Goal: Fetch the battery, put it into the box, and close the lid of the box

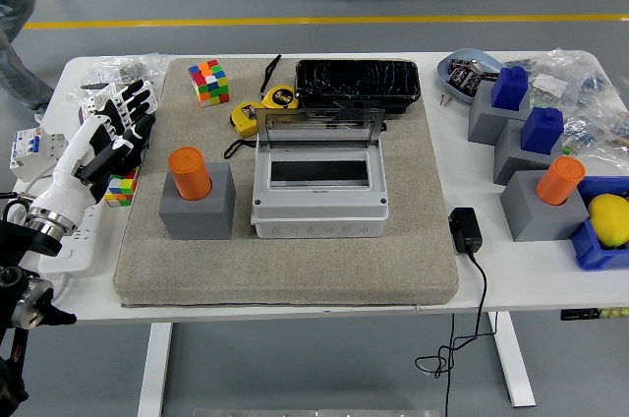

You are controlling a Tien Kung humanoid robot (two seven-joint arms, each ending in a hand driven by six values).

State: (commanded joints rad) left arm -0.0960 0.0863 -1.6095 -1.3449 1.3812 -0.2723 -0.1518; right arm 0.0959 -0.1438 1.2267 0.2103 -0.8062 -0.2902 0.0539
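The orange battery [190, 173] is seen standing on a grey block just left of the box [318, 181], whose lid is raised. Nothing is held by the open left hand [116, 127]; every step remains.

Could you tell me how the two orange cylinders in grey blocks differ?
The left orange cylinder stands upright in its grey block on the beige mat; the right orange cylinder leans in its grey block on the bare white table, beside a blue bin. Both share colour and shape.
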